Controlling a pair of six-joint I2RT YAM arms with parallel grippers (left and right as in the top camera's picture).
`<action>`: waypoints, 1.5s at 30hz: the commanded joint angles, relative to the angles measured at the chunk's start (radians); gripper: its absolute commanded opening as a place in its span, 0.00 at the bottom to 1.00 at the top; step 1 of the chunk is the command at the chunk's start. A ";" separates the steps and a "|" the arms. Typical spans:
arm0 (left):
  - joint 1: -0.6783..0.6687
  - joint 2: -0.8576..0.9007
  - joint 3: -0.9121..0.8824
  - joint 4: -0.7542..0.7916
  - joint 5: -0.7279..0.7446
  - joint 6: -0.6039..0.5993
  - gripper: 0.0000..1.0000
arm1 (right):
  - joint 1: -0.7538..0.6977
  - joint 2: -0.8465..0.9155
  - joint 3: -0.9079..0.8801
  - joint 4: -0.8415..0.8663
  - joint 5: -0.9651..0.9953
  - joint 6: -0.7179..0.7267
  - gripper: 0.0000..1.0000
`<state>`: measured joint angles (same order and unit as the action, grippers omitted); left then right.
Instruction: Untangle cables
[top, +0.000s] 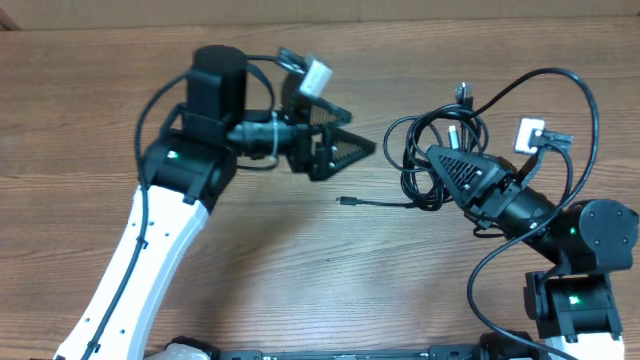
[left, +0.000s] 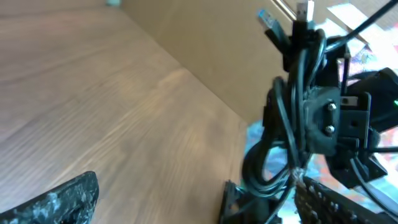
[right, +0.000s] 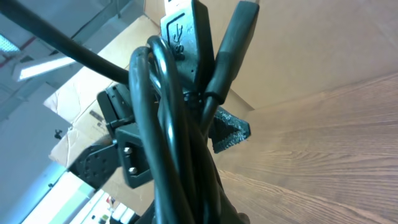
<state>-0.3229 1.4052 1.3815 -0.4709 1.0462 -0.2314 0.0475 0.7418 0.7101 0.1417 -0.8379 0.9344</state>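
Observation:
The cables (top: 408, 165) are a tangled bundle of thin black cords right of the table's middle, with my right gripper (top: 435, 160) shut on them. One loose end with a small plug (top: 345, 201) sticks out left above the wood. In the right wrist view the bundle (right: 180, 124) fills the centre, a USB plug (right: 186, 25) on top, and it hides my right gripper's own fingers. My left gripper (top: 360, 132) hangs open just left of the bundle, nothing between its fingers. In its own view the left gripper (left: 149, 205) faces the cables (left: 292, 124), which are held up off the table.
The wooden table (top: 300, 260) (top: 585, 120) stretches around both arms. Thicker black wiring loops off the right arm toward its white camera mount (top: 530, 135). Cardboard boxes (left: 236, 50) stand beyond the table's far edge.

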 joint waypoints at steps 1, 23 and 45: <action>0.020 -0.019 0.013 -0.001 0.069 0.090 0.95 | -0.016 -0.007 0.003 0.026 0.008 0.092 0.04; -0.203 -0.019 0.013 0.113 -0.014 0.112 0.88 | -0.016 -0.006 0.003 0.116 -0.120 0.140 0.04; -0.214 -0.019 0.013 0.048 0.020 0.162 0.82 | -0.018 -0.006 0.003 0.168 -0.034 0.144 0.04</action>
<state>-0.5316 1.4044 1.3815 -0.4183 1.0512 -0.1001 0.0334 0.7418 0.7101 0.2893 -0.9112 1.0767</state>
